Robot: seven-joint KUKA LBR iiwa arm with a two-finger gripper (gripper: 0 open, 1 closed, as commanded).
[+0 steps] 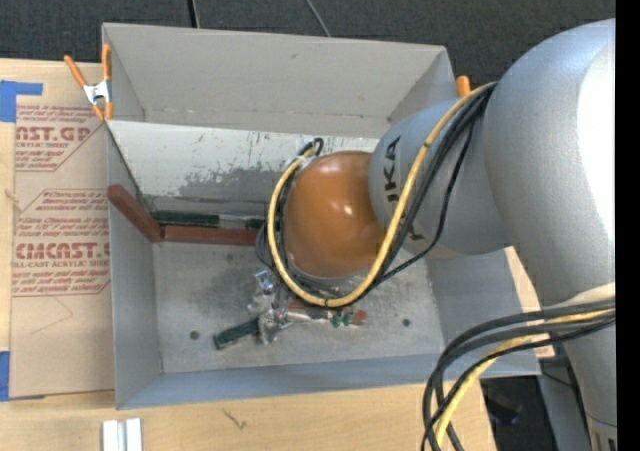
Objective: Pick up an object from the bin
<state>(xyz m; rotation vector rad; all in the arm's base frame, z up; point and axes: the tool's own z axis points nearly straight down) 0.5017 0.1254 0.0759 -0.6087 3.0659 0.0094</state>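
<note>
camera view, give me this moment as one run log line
gripper low at bin floor, front centre | nearest: dark green handle-like piece, small red-green bit | back left: brown angled strip | grasp: cannot tell

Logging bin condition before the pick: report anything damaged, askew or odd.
The bin's sloped back wall looks scuffed, its coating worn in dark streaks. The reddish-brown strip along the back-left floor is kinked into an angle rather than straight. Otherwise nothing stands out; the dark green piece by the gripper lies flat.

Brown L-shaped strip (136, 211) lies at back left of bin (130, 319); dk green bar (185, 218), poss. a pen, just beside it.
</note>
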